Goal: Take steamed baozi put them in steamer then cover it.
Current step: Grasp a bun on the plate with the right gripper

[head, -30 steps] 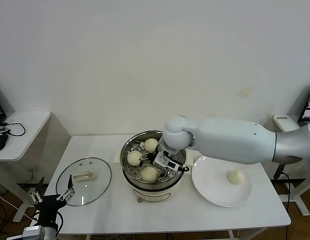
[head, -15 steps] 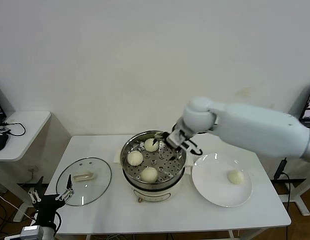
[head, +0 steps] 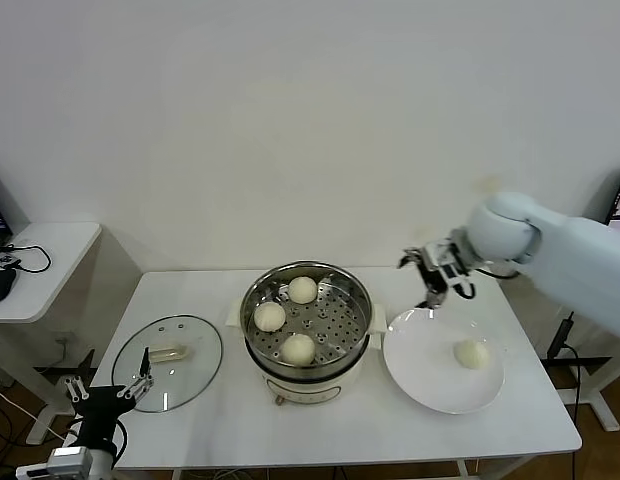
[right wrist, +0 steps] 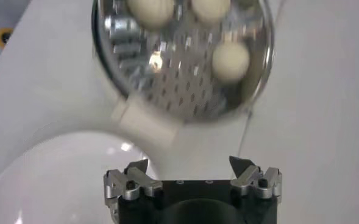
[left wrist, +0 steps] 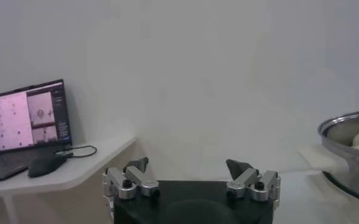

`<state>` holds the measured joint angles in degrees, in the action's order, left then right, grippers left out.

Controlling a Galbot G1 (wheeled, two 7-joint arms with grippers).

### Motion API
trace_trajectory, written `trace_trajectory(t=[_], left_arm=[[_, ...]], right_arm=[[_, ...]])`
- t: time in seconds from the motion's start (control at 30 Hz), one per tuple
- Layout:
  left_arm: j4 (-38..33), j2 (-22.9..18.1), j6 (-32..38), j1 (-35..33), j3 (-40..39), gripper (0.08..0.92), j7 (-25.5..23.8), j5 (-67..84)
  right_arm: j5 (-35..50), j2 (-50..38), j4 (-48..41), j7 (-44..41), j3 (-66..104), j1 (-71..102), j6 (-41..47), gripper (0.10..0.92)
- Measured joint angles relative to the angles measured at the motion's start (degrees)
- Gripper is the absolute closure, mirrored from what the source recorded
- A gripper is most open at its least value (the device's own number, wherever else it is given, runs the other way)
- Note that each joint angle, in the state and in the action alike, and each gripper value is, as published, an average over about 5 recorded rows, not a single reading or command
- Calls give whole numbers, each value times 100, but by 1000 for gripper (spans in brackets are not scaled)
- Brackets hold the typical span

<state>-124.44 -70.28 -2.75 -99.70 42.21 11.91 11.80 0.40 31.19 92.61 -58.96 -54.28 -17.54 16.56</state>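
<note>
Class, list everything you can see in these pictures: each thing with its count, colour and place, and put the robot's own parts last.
steamed baozi: four, cream-white; three in the steamer, one on the plate.
steamer: one, shiny steel basket on a cream base, middle of the table.
cover: one, clear glass with a cream handle, flat on the table left of the steamer.
plate: one, white, right of the steamer.
table: one, white, under all of these.
side table: one, white, far left; in the left wrist view it carries a laptop and a dark mouse.
right hand: one, open, empty, above the plate's far edge.
left hand: one, open, empty, raised by the table's left front edge.
</note>
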Motion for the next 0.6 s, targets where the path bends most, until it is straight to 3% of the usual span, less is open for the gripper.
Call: trace_trajectory(t=[0.6], left_arm=[[39,-66,-29,-116,5,177,-11,-89]], right_arm=[[-1510,-266,-898,-114,2483,3037,-191,203]])
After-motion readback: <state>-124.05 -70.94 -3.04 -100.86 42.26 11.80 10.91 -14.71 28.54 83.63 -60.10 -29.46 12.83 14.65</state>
